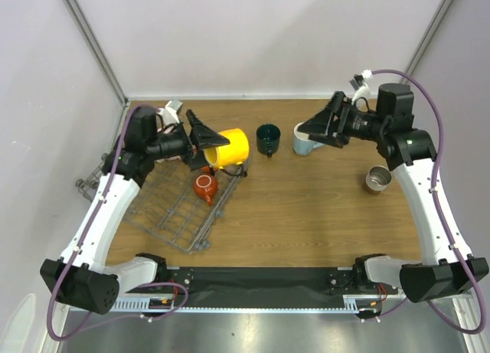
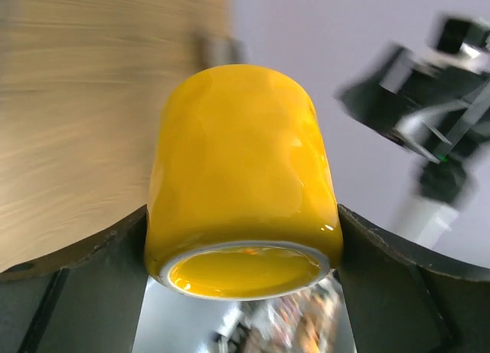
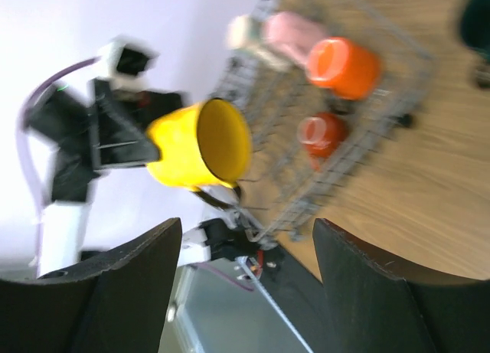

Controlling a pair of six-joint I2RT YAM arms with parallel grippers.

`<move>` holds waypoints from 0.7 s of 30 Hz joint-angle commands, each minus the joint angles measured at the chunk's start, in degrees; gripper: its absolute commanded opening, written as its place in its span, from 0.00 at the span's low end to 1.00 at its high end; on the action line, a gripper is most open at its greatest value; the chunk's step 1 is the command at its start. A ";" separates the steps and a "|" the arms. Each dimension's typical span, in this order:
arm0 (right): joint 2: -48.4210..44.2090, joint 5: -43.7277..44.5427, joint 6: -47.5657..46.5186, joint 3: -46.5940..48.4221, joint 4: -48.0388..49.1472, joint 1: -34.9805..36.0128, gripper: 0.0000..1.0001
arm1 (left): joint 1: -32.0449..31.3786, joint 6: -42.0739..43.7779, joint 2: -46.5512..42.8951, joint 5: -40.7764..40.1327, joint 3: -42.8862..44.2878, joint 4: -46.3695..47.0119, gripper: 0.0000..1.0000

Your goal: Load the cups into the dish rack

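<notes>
In the top view, the yellow mug (image 1: 232, 147) is held on its side by the left gripper (image 1: 204, 146) at upper centre-left of the frame, over the upper right corner of the dish rack (image 1: 164, 215). Its mouth is turned towards the right of the frame. In the left wrist view the jaws are seen spread wide, with one pressed against each side of the mug near its base. In the right wrist view, a pink mug (image 3: 295, 33), a cream mug (image 3: 243, 31), an orange mug (image 3: 344, 62) and a small red mug (image 3: 321, 135) are seen inside the rack. The right gripper (image 1: 306, 129) is placed high above the table at upper centre-right; its jaws are parted widely and nothing is gripped between them. The dark green mug (image 1: 268, 138) is seen on the table (image 1: 306, 207) between the yellow and light blue mugs. A metal cup (image 1: 377, 179) is seen at the right.
</notes>
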 commanded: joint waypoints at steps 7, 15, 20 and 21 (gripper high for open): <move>2.14 6.05 -8.80 0.62 -17.82 -4.08 0.75 | 5.60 22.25 -1.03 -36.18 8.72 -41.36 0.00; 1.00 9.48 -6.96 -0.96 -18.44 -4.17 0.74 | 8.86 18.39 -1.91 -45.70 -0.50 -42.00 0.00; -1.10 11.23 -6.07 -3.25 -18.27 -4.17 0.74 | 8.94 15.93 1.60 -48.16 -5.24 -40.16 0.00; -1.28 11.67 -6.16 -3.69 -18.79 -4.17 0.74 | 8.94 15.76 2.39 -48.25 -5.78 -39.03 0.00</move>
